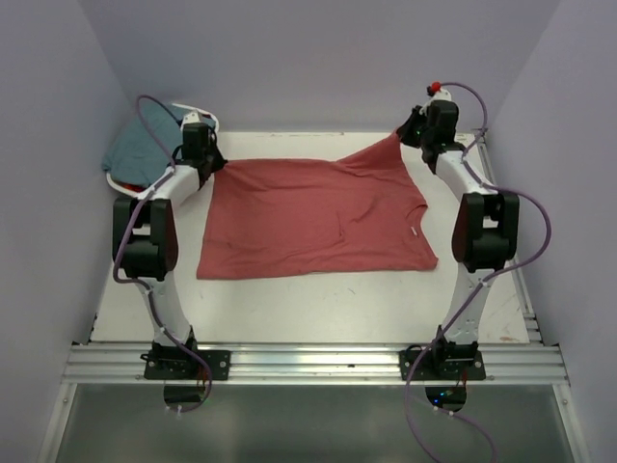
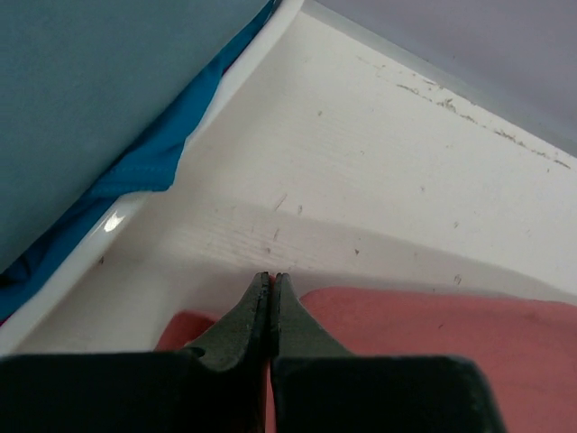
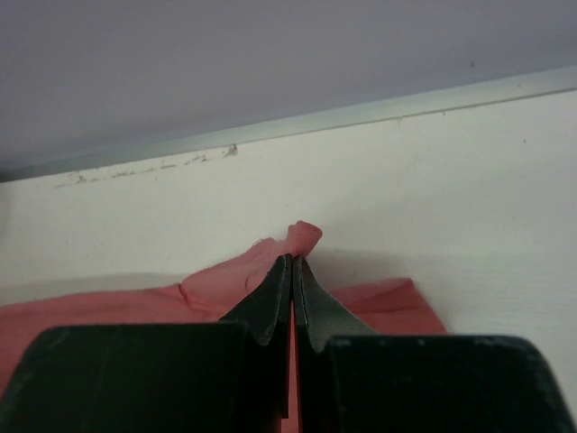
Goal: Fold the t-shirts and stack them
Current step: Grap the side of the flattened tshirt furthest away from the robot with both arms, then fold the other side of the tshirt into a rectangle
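- The left gripper point(image 2: 271, 280) covers a corner of the brick-red t-shirt point(image 1: 318, 217); whether cloth sits between its closed jaws, I cannot tell.
- The teal t-shirt point(image 2: 81, 99) and the bright blue t-shirt point(image 2: 149, 167) are cut off by the left wrist picture's edges.
- The white basket point(image 2: 99, 236) shows only a strip of rim there; in the top view the left arm point(image 1: 154, 217) hides 1 side.

The right claw point(image 3: 291, 262) is clamped tight on a raised fold of the red shirt point(image 3: 305, 236), with the white table point(image 3: 469, 198) beyond the claw.
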Robot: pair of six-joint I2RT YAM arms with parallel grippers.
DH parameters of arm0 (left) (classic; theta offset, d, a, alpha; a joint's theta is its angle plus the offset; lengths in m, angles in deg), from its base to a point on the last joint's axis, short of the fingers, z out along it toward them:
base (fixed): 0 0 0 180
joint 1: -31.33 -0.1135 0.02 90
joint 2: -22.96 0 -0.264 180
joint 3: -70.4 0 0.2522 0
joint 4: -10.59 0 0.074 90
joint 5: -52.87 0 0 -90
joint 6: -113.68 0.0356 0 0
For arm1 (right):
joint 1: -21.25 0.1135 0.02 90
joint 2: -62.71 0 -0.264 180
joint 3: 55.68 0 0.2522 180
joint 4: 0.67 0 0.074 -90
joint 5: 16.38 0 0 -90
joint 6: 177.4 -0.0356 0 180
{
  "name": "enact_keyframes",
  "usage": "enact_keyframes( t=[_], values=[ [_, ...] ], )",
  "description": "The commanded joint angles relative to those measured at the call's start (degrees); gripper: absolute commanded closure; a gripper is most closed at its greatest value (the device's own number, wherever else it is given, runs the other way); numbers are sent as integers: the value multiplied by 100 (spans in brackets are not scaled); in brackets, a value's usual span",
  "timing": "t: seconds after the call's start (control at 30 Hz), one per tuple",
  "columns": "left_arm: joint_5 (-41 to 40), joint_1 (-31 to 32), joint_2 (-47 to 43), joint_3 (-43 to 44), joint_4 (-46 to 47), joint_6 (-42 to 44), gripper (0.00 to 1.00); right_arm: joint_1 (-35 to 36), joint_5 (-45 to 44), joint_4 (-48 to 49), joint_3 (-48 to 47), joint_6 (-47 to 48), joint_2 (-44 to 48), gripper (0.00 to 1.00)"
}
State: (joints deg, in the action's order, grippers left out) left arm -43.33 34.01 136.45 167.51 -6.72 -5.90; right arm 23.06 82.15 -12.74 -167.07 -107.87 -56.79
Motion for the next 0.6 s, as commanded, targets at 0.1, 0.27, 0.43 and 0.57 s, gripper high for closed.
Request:
enact_keyframes(
  t=[0.1,0.27,0.43,0.57],
  values=[
    [-75,-57,-679,-582,-181,-170,100,-13,-124,174,1427,113,1629,100],
    [22,-57,-872,-1144,-242,-329,100,22,-194,-99,2255,131,2352,100],
    [31,-57,-1101,-1628,-128,-329,100,66,-335,-475,2906,113,2984,100],
    [-92,-57,-1163,-1831,-199,-311,100,118,-379,-731,3284,96,3284,100]
  ],
)
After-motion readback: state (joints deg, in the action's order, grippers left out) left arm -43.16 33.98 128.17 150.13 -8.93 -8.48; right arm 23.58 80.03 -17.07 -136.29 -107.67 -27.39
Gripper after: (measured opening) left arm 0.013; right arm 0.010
